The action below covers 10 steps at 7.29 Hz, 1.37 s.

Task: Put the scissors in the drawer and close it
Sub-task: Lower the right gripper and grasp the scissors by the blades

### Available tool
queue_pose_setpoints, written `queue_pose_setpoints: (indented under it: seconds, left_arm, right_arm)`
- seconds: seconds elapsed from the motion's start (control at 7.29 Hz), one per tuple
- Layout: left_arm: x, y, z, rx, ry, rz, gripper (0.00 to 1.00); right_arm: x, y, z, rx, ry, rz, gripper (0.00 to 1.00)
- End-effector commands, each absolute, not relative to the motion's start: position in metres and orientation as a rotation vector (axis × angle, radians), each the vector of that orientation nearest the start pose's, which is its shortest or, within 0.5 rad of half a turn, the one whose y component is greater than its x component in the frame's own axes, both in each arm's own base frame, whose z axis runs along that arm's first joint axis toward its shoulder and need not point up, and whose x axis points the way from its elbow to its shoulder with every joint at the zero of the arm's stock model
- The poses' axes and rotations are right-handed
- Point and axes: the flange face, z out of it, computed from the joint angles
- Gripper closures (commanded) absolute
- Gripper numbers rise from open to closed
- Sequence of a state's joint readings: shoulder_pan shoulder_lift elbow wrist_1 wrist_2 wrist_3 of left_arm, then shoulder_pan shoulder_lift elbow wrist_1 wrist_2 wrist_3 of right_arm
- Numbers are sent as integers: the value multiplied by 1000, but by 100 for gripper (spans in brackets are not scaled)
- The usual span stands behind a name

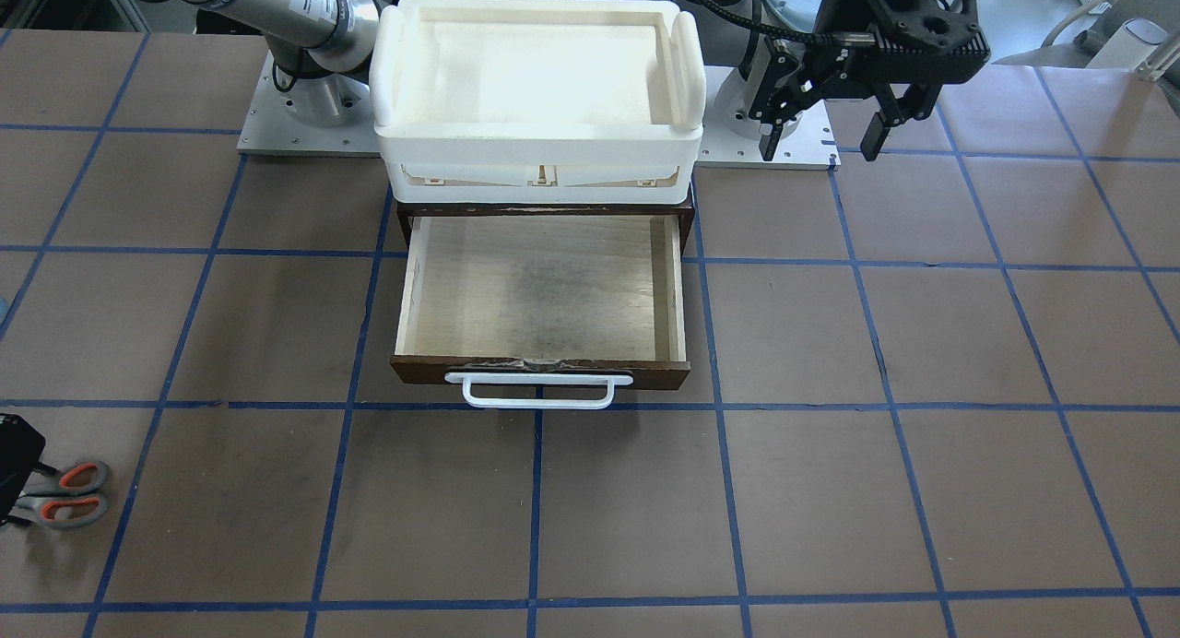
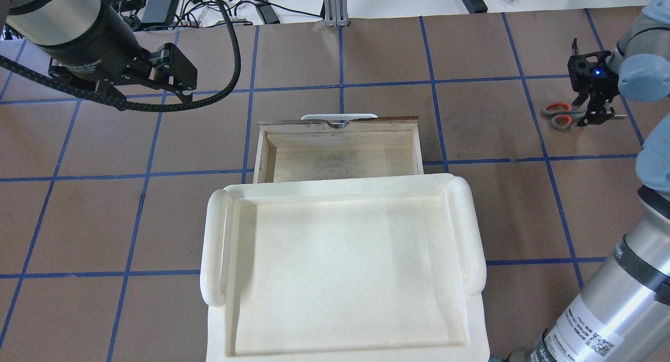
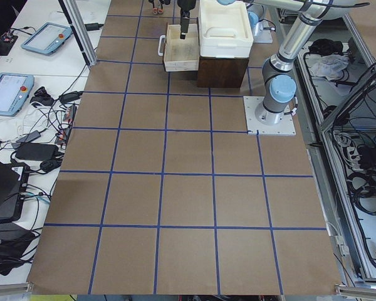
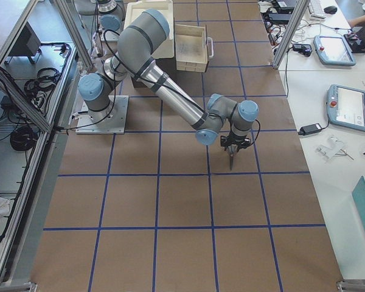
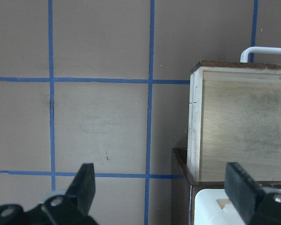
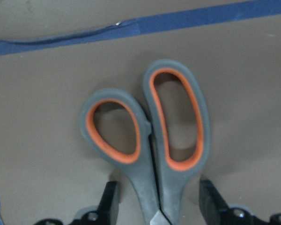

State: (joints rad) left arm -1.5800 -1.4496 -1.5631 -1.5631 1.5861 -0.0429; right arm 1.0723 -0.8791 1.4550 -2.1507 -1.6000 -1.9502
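Right gripper (image 2: 591, 110) is low over the scissors (image 6: 150, 140), which lie flat on the table (image 1: 922, 490). The wrist view shows its fingers (image 6: 110, 201) spread, one on each side of the scissors' neck just below the loops. There is a gap on both sides, so nothing is clamped. The grey handles with orange lining are pressed together and the loops touch. The blades are mostly hidden under the gripper.

The scissors sit on the robot's right side of the table, well apart from the drawer (image 1: 539, 372). In the overhead view the loops point toward the drawer side and the blade end away from it. A blue tape line (image 6: 131, 26) runs just past the loops.

The drawer is pulled fully out and shows a bare pale plywood floor with nothing in it. Its dark brown front panel faces away from the robot, with the white bar handle (image 1: 539, 391) on the front. The drawer slides out of a dark cabinet (image 3: 222, 72), and a white plastic tray (image 1: 535, 149) sits on top of that.

Left gripper (image 1: 820, 131) hangs in the air on the robot's left, off to the side of the tray and cabinet and near the arm's base plate (image 1: 793, 149). Its fingers (image 5: 84, 185) are wide apart and hold nothing. Its wrist view looks down on the drawer's side wall and the tape grid.
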Motion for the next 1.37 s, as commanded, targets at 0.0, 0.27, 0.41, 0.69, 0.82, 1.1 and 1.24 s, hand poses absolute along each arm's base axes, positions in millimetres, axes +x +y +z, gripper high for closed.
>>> queue_pose_setpoints:
  seconds: [0.0, 0.27, 0.41, 0.69, 0.82, 1.1, 1.24]
  left_arm:
    - [-136, -449, 550, -54, 3122, -214, 0]
    - [-136, -449, 550, -54, 3122, -214, 0]
    - [-136, -449, 550, -54, 3122, -214, 0]
    - [-136, -449, 550, -54, 3122, -214, 0]
    - [-136, -449, 550, -54, 3121, -214, 0]
    - [-136, -449, 550, -54, 3121, -214, 0]
    - [-136, -449, 550, -54, 3121, -214, 0]
  right_arm:
    - [-223, -676, 181, -2107, 2370, 85, 97]
    - [-224, -676, 186, -2111, 2370, 100, 100]
    - [-224, -676, 190, -2113, 2372, 104, 100]
    - [-216, -667, 233, -2122, 2372, 116, 100]
    - [-208, -661, 257, -2126, 2362, 118, 100]
    - [-182, -655, 294, -2162, 2329, 112, 100]
    - [-165, -648, 319, -2178, 2310, 109, 100]
